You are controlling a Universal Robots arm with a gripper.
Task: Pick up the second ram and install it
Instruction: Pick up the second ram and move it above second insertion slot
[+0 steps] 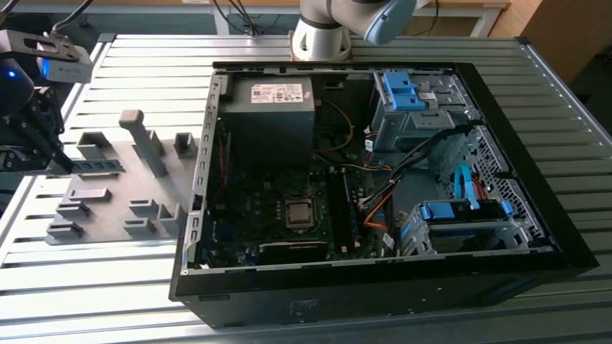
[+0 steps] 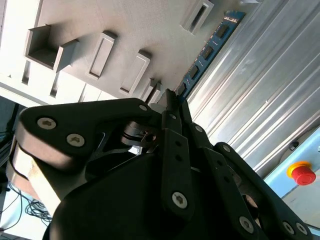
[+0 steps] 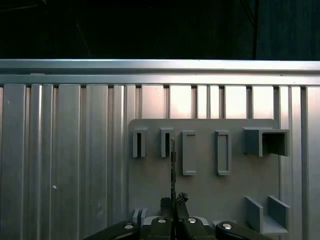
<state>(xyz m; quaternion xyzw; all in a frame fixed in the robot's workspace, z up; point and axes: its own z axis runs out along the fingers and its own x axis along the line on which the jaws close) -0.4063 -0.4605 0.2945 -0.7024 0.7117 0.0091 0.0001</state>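
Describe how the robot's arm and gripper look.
The arm is a pale grey tube with a blue-grey joint cap. The gripper is matte black, built of flat linked bars with silver screw heads. A blue light glows above it in the exterior view.

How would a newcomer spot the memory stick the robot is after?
At the exterior view's left of the open black computer case lies a grey plastic fixture tray. On its side away from the case, a long thin blue circuit-board stick stands on edge in the black pincer. Its neighbours are all grey plastic blocks.
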